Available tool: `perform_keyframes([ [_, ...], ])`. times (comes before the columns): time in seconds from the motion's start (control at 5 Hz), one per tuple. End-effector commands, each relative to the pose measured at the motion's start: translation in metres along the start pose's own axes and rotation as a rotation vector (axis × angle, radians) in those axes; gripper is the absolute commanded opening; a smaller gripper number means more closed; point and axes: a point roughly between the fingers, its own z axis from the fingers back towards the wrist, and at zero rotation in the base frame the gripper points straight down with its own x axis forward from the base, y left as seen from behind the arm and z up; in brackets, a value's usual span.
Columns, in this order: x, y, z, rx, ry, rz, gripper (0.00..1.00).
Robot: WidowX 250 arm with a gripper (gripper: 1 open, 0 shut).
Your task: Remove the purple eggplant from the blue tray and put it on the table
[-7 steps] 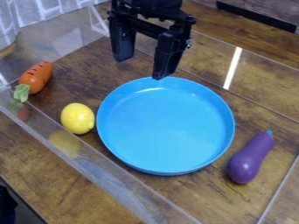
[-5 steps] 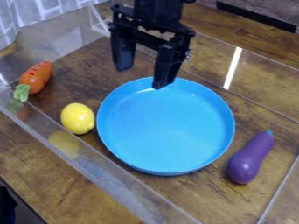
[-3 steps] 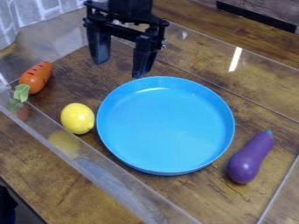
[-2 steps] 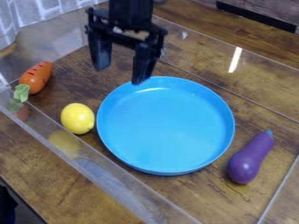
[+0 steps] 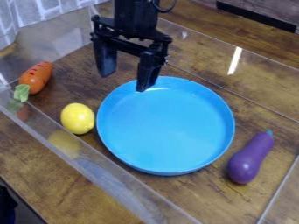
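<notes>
Black robot gripper [image 5: 125, 77] with fingers spread wide and empty above the far-left rim of the round bright blue plastic tray [image 5: 152, 163], glossy purple toy eggplant [image 5: 251, 157] lying on the dark wooden table [image 5: 70, 188] just right of the tray, yellow lemon [image 5: 77, 117] at its left.

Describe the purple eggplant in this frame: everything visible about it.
The purple eggplant is a small, glossy toy that looks like plastic, plump at its lower end and tapering to a darker, narrow stem end pointing up and to the right. It lies on its side on the table, just outside the blue tray at its lower right rim, close beside it; contact with the rim cannot be told. Nothing grips it.
</notes>
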Motion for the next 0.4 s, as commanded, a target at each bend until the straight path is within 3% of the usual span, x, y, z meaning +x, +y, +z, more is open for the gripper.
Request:
perform_keyframes([
  [0.0,0.004,-0.020,0.020,-0.002,-0.055,-0.009,1.00],
  [0.2,0.007,-0.039,0.031,-0.011,-0.064,-0.005,1.00],
])
